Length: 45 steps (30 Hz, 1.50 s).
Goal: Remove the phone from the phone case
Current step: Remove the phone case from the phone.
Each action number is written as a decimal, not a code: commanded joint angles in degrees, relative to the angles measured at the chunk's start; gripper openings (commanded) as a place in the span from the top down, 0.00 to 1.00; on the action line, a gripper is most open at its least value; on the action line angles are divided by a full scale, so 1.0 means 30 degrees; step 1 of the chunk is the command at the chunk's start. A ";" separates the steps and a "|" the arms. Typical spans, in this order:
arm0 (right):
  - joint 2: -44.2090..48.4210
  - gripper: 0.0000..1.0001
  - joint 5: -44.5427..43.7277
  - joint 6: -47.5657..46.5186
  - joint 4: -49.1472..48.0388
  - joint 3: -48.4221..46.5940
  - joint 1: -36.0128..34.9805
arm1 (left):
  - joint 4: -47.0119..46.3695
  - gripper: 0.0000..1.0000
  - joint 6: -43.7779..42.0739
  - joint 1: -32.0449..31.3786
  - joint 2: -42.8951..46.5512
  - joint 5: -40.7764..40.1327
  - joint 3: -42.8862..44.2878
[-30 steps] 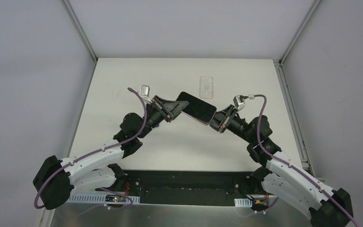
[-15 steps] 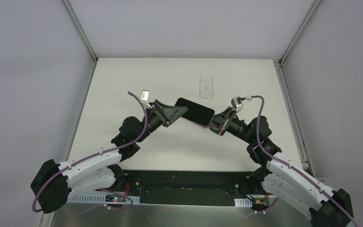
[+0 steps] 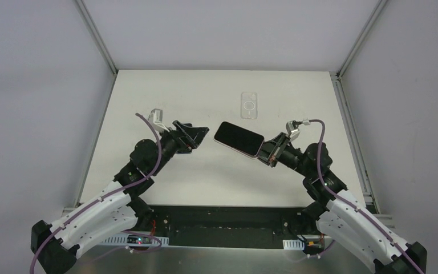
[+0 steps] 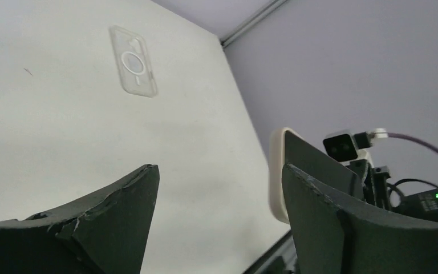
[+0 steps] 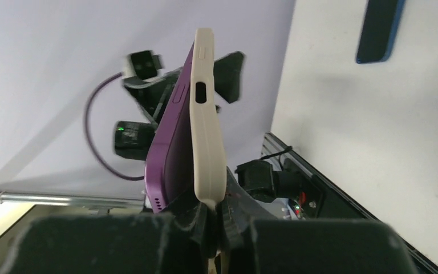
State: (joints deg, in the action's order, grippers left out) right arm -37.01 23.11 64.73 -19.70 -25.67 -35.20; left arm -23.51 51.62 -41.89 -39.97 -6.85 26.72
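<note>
Pulling back with jaws apart, the left tool (image 3: 201, 140) is letting go of the phone (image 3: 238, 138), leaving it partly out of its case (image 5: 205, 114), clamped by the right tool (image 3: 262, 153) above the tabletop (image 3: 205, 91)

Top cam: fixed high behind the bases, angled down over the whole surface (image 3: 148, 103). Left wrist cam: low, tight behind left tool (image 4: 219, 171), aimed across to the right. Right wrist cam: tight behind right tool (image 5: 214, 214), aimed back left. All three catch the phone (image 3: 238, 138); top and left wrist both catch the clear case (image 3: 249, 105).
</note>
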 commanded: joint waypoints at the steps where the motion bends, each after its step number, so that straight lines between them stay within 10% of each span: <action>1: 0.1071 1.00 -0.2086 -0.2378 0.4278 -0.2143 0.0132 | 0.7965 0.22 -0.7577 -0.0056 -0.0260 -0.0938 0.4961; 17: -0.1978 1.00 -0.5211 -0.3160 1.1299 -0.4488 0.0116 | 1.1615 0.20 -2.1514 -1.1832 -0.8535 -1.1065 1.1598; 33: -0.2871 1.00 -0.4398 -0.2301 1.2288 -0.5075 0.0132 | 1.1688 0.28 -2.3238 -1.2348 -1.2603 -0.5609 1.3821; 45: -0.3363 1.00 -0.3868 -0.1816 1.2383 -0.5359 0.0132 | 1.1674 0.38 -2.3674 -1.2316 -1.4588 -0.6506 1.5236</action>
State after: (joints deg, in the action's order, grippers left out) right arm -47.51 9.65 57.63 20.45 -37.71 -35.05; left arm 11.97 -18.11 -78.76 -82.37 -24.71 69.12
